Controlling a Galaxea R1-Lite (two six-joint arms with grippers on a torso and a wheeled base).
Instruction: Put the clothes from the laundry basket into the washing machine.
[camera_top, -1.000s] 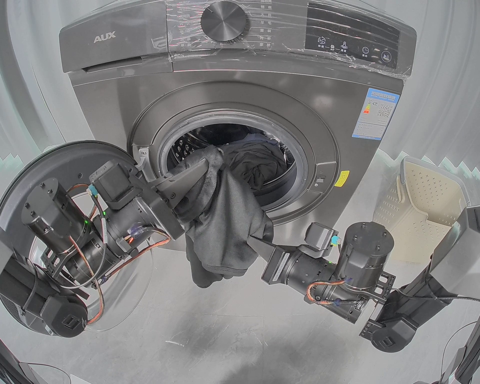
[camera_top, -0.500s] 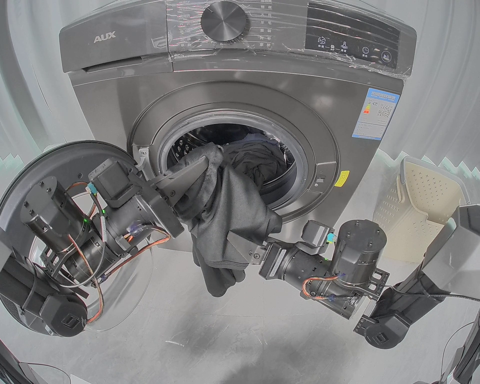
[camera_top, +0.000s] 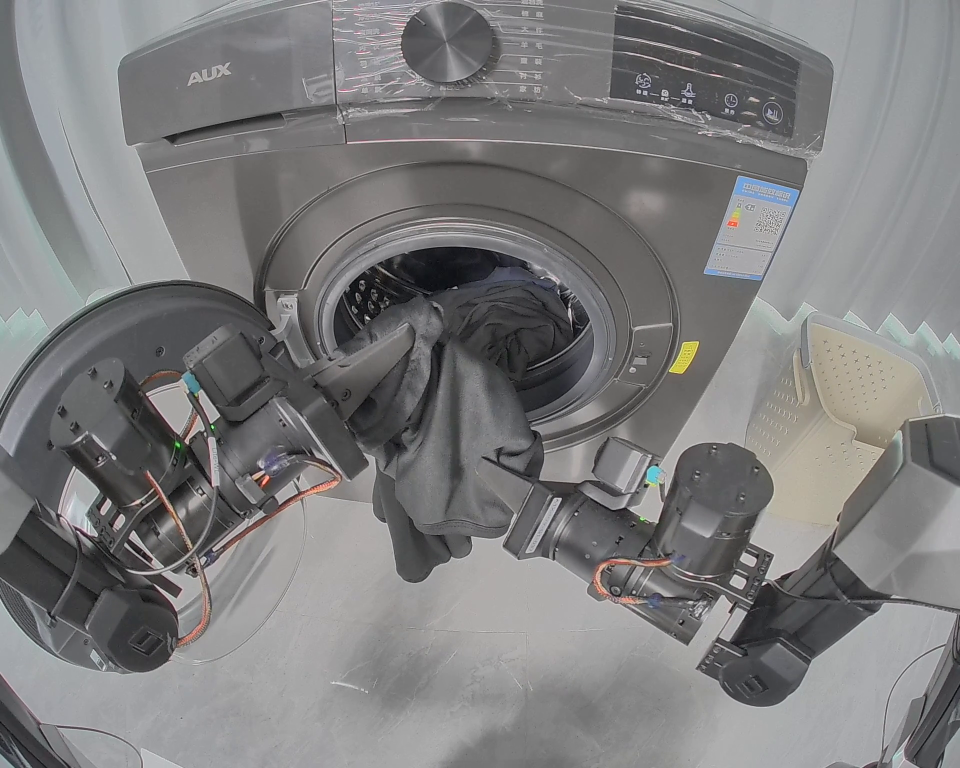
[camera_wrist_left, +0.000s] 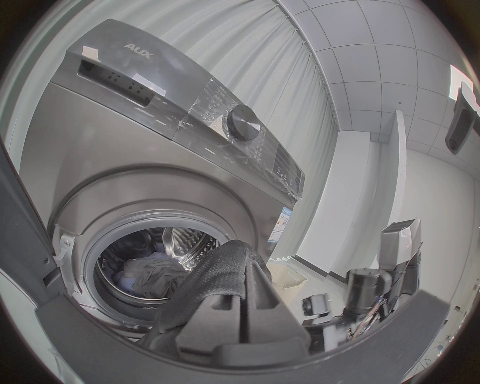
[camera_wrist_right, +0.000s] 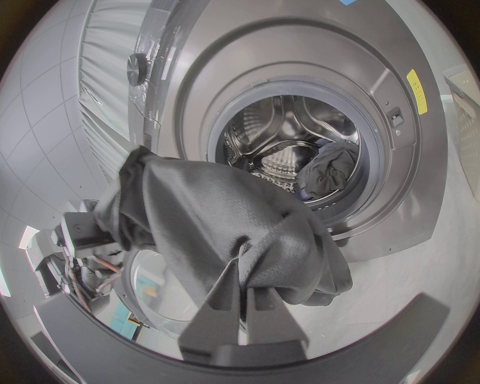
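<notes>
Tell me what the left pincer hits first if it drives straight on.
The left pincer, shut on the garment, aims into the washer mouth; likely first contact is the clothes inside, though depth is unclear.

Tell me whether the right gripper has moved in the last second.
Yes. The right gripper, shut on the dark garment, has shifted slightly toward the robot's left, measured against the yellow sticker on the washing machine.
</notes>
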